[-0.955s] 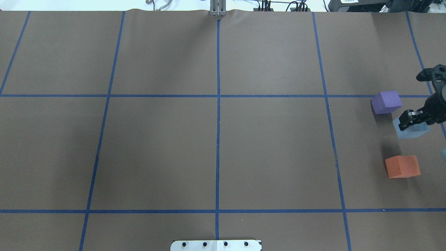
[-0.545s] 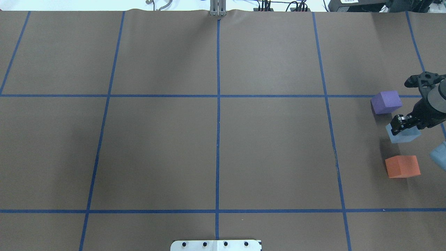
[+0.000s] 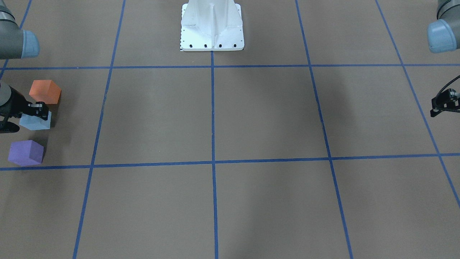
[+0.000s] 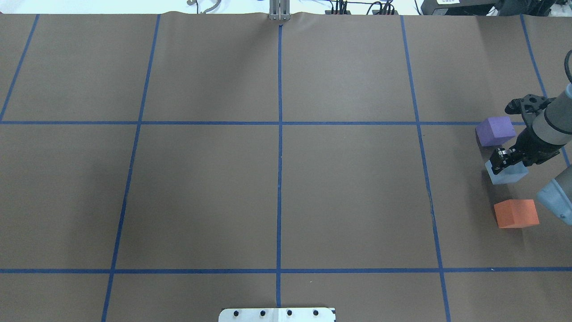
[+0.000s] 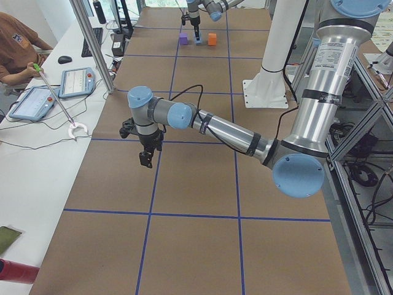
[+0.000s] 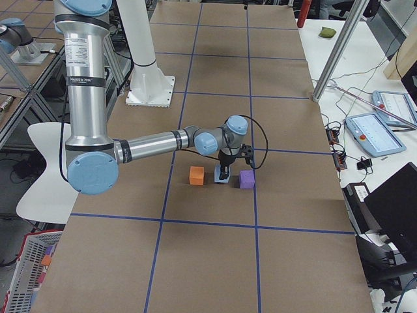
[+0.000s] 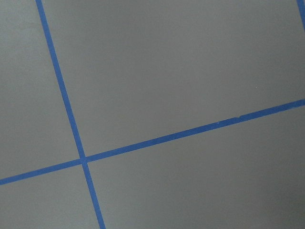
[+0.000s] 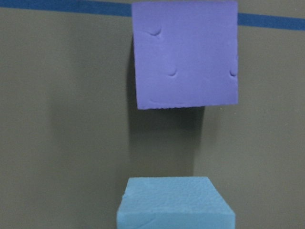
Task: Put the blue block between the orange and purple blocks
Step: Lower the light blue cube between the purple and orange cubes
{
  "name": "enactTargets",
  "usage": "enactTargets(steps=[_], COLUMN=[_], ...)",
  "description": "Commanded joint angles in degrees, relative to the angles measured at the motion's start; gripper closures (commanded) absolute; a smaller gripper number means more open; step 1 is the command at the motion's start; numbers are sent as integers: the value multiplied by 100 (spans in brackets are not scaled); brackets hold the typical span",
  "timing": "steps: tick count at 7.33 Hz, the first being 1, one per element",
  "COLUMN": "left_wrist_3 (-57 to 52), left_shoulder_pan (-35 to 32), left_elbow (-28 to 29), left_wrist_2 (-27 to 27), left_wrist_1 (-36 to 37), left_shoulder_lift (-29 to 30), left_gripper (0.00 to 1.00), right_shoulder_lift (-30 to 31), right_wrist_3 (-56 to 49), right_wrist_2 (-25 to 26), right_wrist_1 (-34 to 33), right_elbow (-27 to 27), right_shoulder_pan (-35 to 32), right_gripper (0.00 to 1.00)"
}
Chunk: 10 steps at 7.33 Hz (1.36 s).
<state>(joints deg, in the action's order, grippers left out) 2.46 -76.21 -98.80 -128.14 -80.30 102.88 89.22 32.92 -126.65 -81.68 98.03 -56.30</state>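
Brown paper, ruled into large squares by blue tape lines [image 4: 279, 179], covers the desk [image 4: 201, 192], and close to its right edge three foam cubes form a short row running along that edge. The black two-finger right gripper [image 4: 497, 162] reaches in from the right edge, points down and is clamped on the pale blue foam cube [image 4: 510, 175], with a finger on either side of its top. That cube sits in the gap between the purple foam cube [image 4: 495, 131], on the side toward the desk's far edge, and the orange foam cube [image 4: 516, 213], on the side toward the robot. It touches neither neighbour, with bare paper showing on both sides. Whether its underside rests on the paper or hangs just above it cannot be made out. The right wrist camera shows the blue cube's top at the bottom of its view and the dimpled purple cube just beyond, against a tape line. Near the opposite, left edge the left gripper [image 3: 442, 105] hangs well apart from the cubes, pointing down over a crossing of tape lines; its fingers are wide open. The robot's white base plate [image 3: 212, 36] stands at the middle of the near edge.
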Motion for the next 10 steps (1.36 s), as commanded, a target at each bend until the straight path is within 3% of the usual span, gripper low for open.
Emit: enactTargets(steps=[1, 4, 5, 8, 10], left_wrist_3=[0, 0, 0, 0, -35], left_shoulder_pan=[0, 9, 9, 0, -43], left_elbow=[10, 54, 54, 10, -8], left_wrist_2=[0, 0, 0, 0, 9], left_wrist_1=[-3, -3, -3, -3, -3], left_shoulder_lift=[4, -5, -5, 4, 13], left_gripper=[0, 0, 0, 0, 0], right_shoulder_lift=[-37, -54, -46, -46, -2], right_wrist_3=[-40, -58, -32, -67, -102], right_wrist_2=[0, 26, 44, -17, -166], right_wrist_1=[3, 3, 12, 83, -310], right_elbow=[-82, -135, -109, 127, 793], right_shoulder_pan=[40, 31, 13, -468, -1177], right_gripper=[99, 62, 1, 0, 0])
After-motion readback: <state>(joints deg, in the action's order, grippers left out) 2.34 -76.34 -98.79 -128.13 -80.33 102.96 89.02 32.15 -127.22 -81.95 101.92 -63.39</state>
